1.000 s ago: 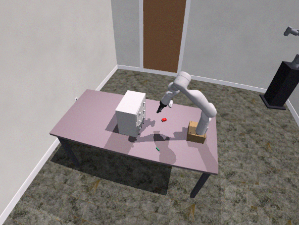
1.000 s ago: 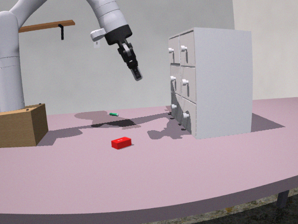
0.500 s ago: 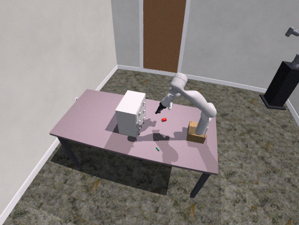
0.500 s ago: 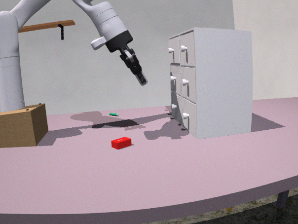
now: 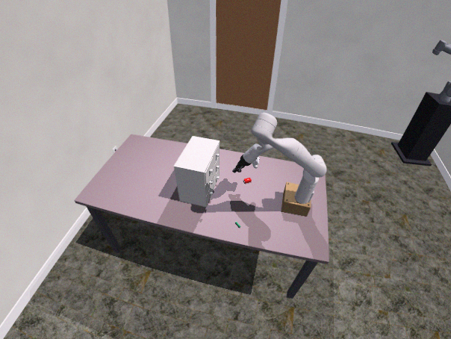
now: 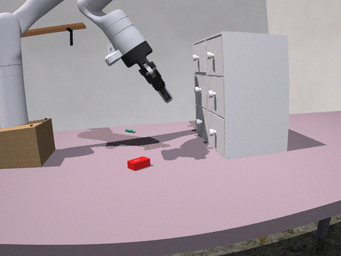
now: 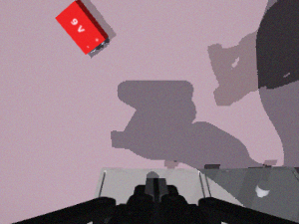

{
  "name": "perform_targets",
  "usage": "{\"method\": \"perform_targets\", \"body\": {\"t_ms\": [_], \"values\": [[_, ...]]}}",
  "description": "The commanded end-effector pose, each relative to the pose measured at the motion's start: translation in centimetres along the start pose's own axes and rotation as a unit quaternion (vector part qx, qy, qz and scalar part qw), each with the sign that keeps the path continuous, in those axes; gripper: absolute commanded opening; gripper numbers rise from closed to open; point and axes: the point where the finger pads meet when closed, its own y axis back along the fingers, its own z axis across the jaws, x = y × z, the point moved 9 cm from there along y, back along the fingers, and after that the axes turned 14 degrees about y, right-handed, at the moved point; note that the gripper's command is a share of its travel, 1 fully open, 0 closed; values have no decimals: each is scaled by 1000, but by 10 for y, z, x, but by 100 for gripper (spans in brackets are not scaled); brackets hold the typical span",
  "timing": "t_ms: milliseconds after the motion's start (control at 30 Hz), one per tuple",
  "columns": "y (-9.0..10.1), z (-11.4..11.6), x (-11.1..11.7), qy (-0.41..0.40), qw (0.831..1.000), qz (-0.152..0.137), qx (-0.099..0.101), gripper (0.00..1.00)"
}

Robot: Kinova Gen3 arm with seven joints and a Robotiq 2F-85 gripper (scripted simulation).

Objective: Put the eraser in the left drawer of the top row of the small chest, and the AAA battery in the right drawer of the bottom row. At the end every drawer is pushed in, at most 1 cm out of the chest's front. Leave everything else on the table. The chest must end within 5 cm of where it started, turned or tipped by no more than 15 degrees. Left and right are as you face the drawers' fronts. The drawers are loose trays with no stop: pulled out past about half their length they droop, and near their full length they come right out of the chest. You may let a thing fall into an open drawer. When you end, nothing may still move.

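- The gripper [image 6: 166, 97] is fully closed with nothing between its fingers; it hangs in the air, tilted down toward the chest [image 6: 248, 93].
- It sits in front of the chest's drawer fronts, roughly level with the middle row, apart from them and touching nothing.
- The chest stands upright on the table [image 6: 197, 192], with two columns and three rows of drawers, each with a white knob.
- All six drawers look pushed in, though the fronts are seen at a steep angle, so a slight gap would be hard to spot.
- The red block, marked 9V, lies flat on the table in front of the chest, away from the drawer fronts and nearer the exterior camera than the gripper.
- In the wrist view the red block [image 7: 82, 27] shows at upper left, off to the side of the closed fingers.
- The battery [image 6: 130, 130], green with a pale tip, lies on its side on the table, farther from the chest than the red block and well apart from it.
- From above, the battery [image 5: 237, 225] lies near the table's long edge, beyond the chest's front corner.
- The arm's wooden base [image 6: 25, 142] stands on the table opposite the chest's drawer side.
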Motion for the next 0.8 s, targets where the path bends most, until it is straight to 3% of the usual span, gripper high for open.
{"method": "perform_targets", "body": {"t_ms": [0, 767], "values": [[-3, 0, 5, -2, 1000, 1, 2, 0], [-14, 0, 8, -2, 1000, -24, 8, 0]]}}
